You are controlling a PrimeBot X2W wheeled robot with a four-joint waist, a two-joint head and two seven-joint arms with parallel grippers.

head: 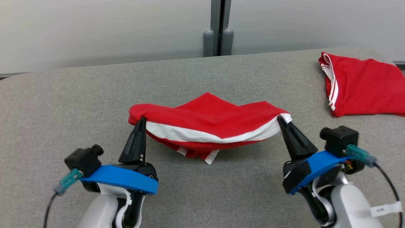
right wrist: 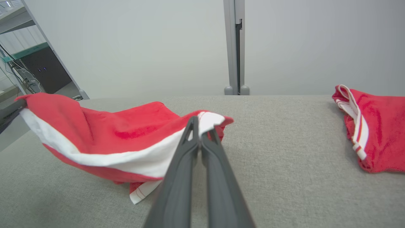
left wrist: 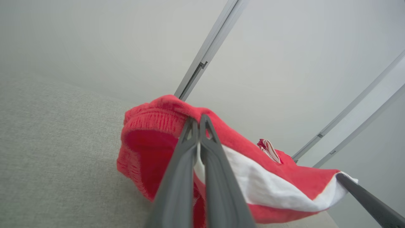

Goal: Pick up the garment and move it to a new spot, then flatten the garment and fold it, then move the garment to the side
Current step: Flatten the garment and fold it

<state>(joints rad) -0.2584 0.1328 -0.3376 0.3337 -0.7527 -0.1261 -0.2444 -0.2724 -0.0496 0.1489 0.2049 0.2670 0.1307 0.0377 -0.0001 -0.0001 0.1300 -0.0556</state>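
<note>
Left gripper [head: 141, 119]: at lower left of the head view, fingers pointing up and away. Jaws pressed together on the left end of the red garment [head: 208, 114], tips buried in a bunched red fold. In the left wrist view the two fingers meet with cloth pinched between them.

Red garment: strung between the two grippers near the middle of the grey fabric-covered table [head: 63, 104]. Held at both ends, sagging in between. A white band [head: 196, 134] runs along the near edge from one gripper to the other, dipping at the centre. Red cloth peaks up behind the band. Below it, a lower fold with a small white striped corner hangs down and appears to touch the table top. The rest looks raised off the surface, with a shadow under it.

Right gripper [head: 280, 118]: at lower right, fingers angled up and inward. Jaws closed on the right end of the white band, where the band meets red cloth. The right wrist view shows the tips clamped on that white corner.

Far right, well apart from the held piece: a second red garment [head: 367, 85] with white stripes at its edge, lying flat on the table near the back edge.
</note>
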